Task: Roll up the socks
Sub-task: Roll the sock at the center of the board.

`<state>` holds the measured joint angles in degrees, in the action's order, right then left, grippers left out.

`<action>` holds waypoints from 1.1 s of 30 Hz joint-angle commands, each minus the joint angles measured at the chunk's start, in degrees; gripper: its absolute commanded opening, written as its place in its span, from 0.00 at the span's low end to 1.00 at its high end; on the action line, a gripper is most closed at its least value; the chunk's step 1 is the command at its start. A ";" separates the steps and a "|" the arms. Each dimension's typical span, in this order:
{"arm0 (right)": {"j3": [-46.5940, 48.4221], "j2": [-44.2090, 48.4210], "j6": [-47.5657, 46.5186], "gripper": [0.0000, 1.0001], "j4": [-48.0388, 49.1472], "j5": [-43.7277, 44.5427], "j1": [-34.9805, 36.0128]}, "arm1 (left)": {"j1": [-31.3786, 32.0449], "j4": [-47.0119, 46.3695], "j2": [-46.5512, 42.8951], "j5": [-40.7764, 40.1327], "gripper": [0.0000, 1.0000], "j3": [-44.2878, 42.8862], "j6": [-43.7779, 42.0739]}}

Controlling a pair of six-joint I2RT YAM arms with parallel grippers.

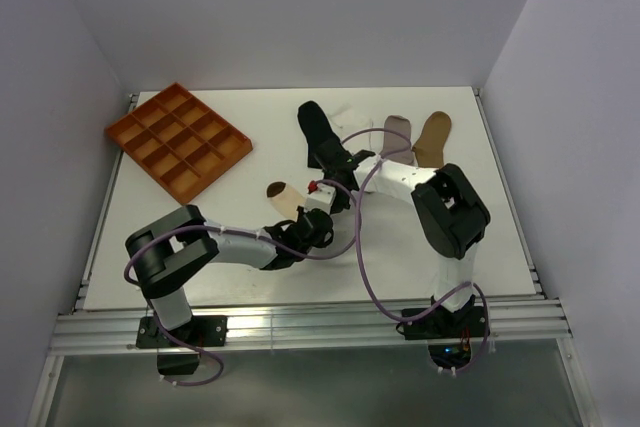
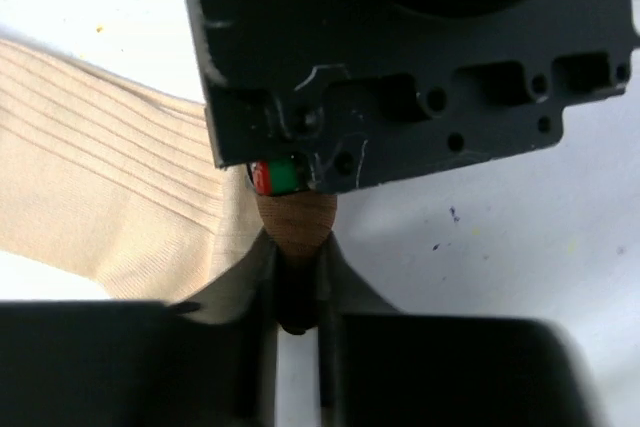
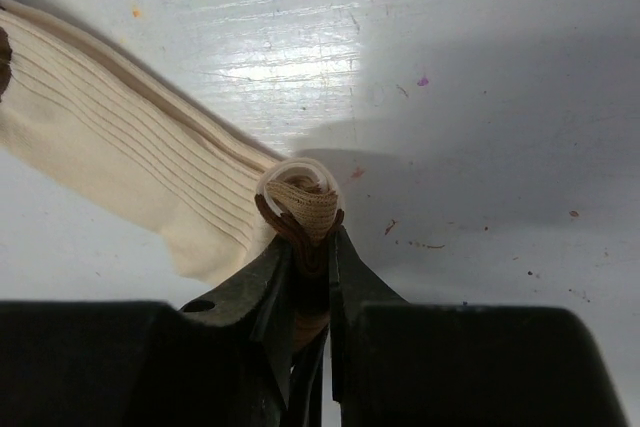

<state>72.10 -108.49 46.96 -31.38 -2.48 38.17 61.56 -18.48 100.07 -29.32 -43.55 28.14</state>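
The right gripper point(image 3: 312, 247) is clamping the rolled-up end of the cream sock with brown bands point(image 3: 130, 167), which is lying near the middle of the table point(image 1: 490, 247). The left gripper point(image 2: 298, 277) is pinching a brown tip of that sock, just beside the right one. The black sock point(image 1: 315, 127), white sock point(image 1: 355, 118), grey sock point(image 1: 397, 133) and tan sock point(image 1: 433, 137) are lying along the far side, right of the orange tray point(image 1: 178, 140).

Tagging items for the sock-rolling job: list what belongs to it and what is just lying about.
Belongs to the job:
- cream sock, pinched by the left gripper and the right gripper
- black sock
- white sock
- grey sock
- tan sock

Just lying about:
- orange compartment tray, far left, nothing in it
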 commanded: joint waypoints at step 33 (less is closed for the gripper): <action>-17.69 15.15 10.78 0.52 20.56 4.59 -1.96 | -23.15 -15.18 1.18 46.89 0.00 12.08 23.71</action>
<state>55.11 -92.14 56.23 -14.35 1.85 35.66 39.27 -34.24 99.20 14.06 -33.91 48.80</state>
